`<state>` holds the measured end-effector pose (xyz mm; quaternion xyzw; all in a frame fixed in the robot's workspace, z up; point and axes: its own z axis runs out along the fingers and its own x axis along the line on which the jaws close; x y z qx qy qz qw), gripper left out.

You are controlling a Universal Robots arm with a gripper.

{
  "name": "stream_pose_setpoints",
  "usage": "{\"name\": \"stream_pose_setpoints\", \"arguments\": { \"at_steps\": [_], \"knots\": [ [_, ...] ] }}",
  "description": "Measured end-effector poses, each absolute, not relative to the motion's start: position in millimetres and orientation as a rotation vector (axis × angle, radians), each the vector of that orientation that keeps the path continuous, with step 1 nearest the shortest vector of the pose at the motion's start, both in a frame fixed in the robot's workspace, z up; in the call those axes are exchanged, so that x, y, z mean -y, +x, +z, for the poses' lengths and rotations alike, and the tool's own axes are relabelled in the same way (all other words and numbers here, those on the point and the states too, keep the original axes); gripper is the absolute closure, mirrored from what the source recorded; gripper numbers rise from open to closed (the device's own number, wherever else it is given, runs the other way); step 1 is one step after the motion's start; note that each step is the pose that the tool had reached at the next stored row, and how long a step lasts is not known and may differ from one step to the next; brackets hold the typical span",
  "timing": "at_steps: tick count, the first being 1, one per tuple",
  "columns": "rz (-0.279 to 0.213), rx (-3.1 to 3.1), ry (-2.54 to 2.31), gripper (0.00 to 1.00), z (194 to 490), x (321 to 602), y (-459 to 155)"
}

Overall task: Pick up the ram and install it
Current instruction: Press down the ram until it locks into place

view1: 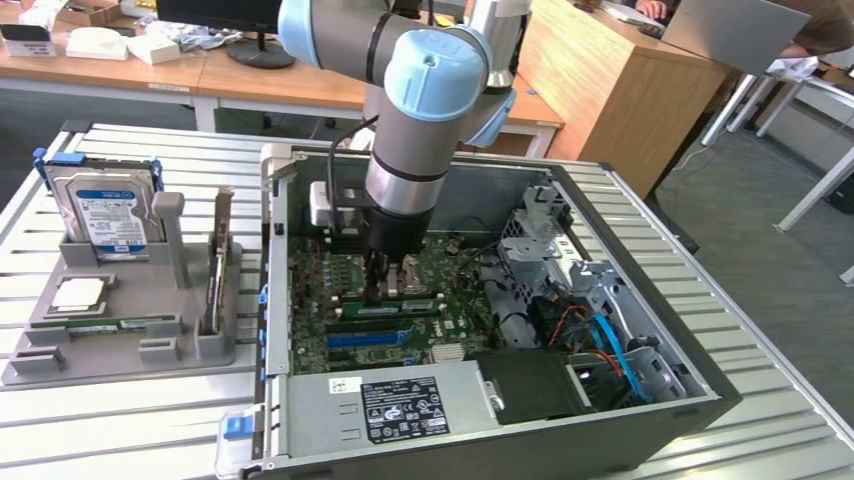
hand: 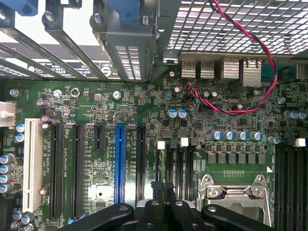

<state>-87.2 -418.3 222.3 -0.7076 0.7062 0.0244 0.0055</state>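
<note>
In the exterior view the arm reaches down into the open computer case (view1: 641, 400), its gripper (view1: 388, 290) closed tight and touching the top edge of the ram (view1: 388, 306), which stands on edge on the motherboard (view1: 454, 335) just above a blue slot (view1: 363, 340). From the wrist view, the closed black fingers (hand: 163, 211) hover over the green motherboard (hand: 144, 125), near a blue expansion slot (hand: 119, 161) and the metal processor socket (hand: 236, 195).

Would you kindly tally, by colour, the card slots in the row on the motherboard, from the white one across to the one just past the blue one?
White slot: 1
Blue slot: 1
Black slots: 4 (one of them short)
Total: 6
</note>
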Motion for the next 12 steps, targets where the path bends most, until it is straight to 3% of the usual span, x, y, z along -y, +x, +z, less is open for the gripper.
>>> {"name": "stream_pose_setpoints", "arguments": {
  "at_steps": [12],
  "knots": [
    [0.077, -2.209, -2.214, 0.9, 222.6, 418.1, -87.0]
  ]
}}
